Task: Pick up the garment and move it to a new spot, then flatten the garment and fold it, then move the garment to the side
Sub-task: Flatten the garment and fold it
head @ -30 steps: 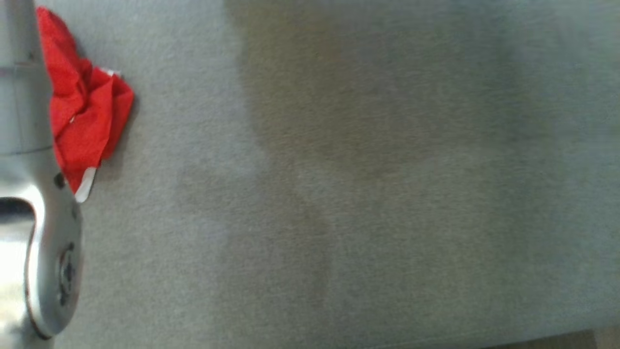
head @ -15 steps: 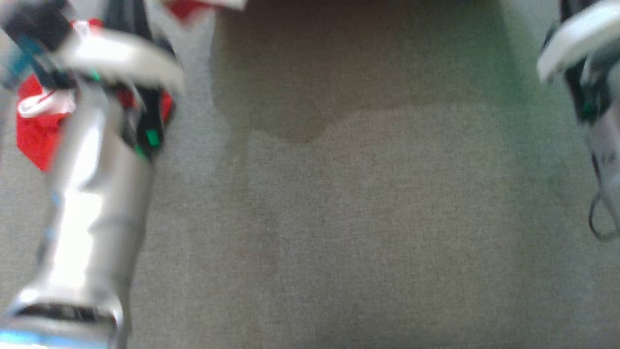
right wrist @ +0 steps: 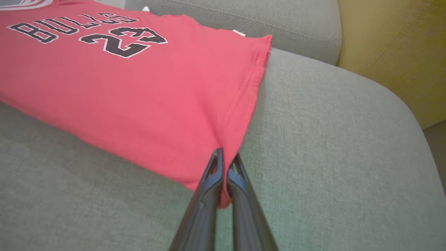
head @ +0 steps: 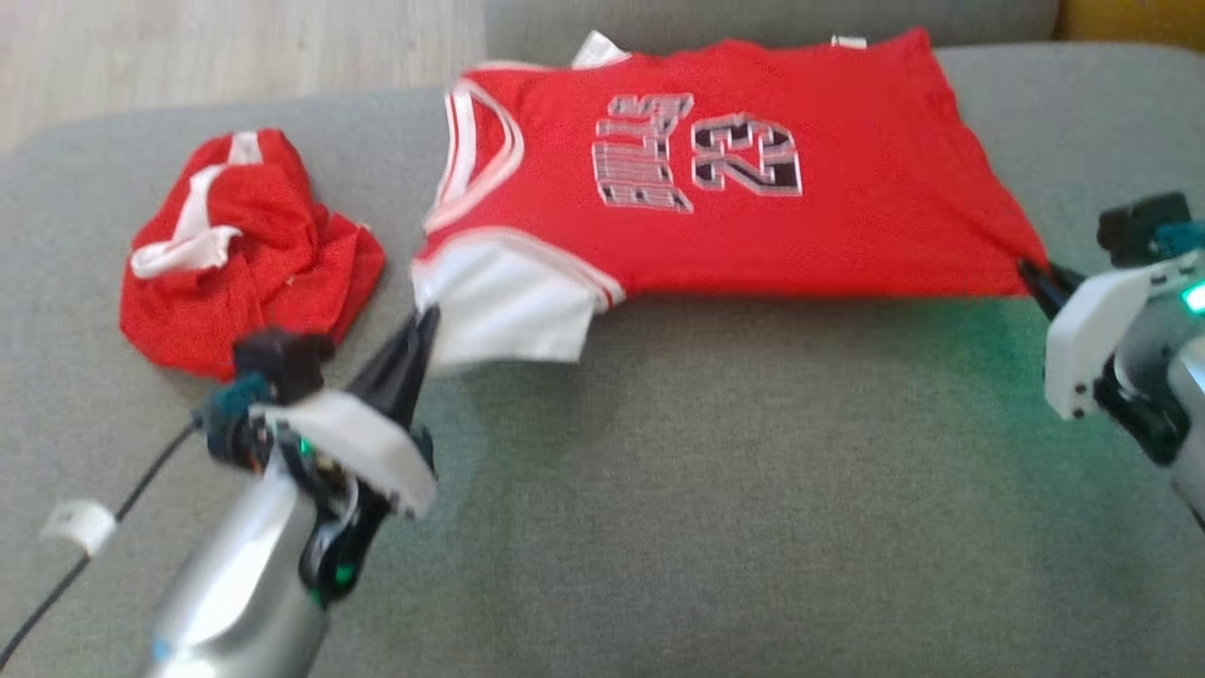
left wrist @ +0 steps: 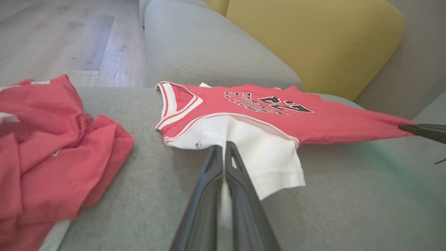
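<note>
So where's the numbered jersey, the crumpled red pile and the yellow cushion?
numbered jersey (head: 875, 217), head view, red cloth beside the number.
crumpled red pile (head: 273, 254), head view, middle.
yellow cushion (left wrist: 313, 38), left wrist view, front face.

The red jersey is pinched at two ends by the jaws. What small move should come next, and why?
Probably lower both held ends slightly, to lay the near edge on the cushion. The jersey lies spread, print up, taut between the white sleeve and the hem corner, both pinched by shut jaws; that edge seems lifted.
</note>
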You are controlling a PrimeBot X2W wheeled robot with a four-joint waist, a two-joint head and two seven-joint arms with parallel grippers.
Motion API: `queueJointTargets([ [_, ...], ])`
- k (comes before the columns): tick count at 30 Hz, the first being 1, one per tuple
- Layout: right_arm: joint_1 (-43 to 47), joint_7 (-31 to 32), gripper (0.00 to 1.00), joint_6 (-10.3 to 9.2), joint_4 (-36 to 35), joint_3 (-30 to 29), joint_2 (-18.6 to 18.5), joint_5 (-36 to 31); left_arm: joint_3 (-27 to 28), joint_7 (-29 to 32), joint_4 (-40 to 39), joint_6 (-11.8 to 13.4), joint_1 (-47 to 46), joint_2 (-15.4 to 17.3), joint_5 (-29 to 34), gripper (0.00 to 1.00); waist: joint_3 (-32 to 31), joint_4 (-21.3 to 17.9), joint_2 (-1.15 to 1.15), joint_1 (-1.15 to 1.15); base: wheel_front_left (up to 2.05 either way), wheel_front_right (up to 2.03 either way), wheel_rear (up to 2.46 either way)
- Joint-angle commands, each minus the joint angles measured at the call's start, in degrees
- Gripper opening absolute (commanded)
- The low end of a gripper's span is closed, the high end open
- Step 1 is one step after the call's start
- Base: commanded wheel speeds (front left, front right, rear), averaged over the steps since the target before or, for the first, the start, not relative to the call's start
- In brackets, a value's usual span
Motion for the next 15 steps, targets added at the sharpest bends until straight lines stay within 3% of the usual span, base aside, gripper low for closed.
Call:
queueJointTargets([
  [1, 0.6, 0.2, 0.00, -0.04, -1.3, 0.4, -2.4, 0.8, 1.9, 0.2, -2.5, 0.1, -1.5, 2.6, -0.3, 0.00, -1.5, 0.1, 0.00, 0.01, 0.00, 0.00, 0.00],
  [15, 8.4, 7.3, 0.00, -0.04, -9.5, 11.3, -9.8, 11.8, -1.7, 10.5, -19.0, 2.2, 13.9, 9.4, -3.8, 0.00, -9.2, -0.1, 0.00, 0.01, 0.00, 0.00, 0.00],
])
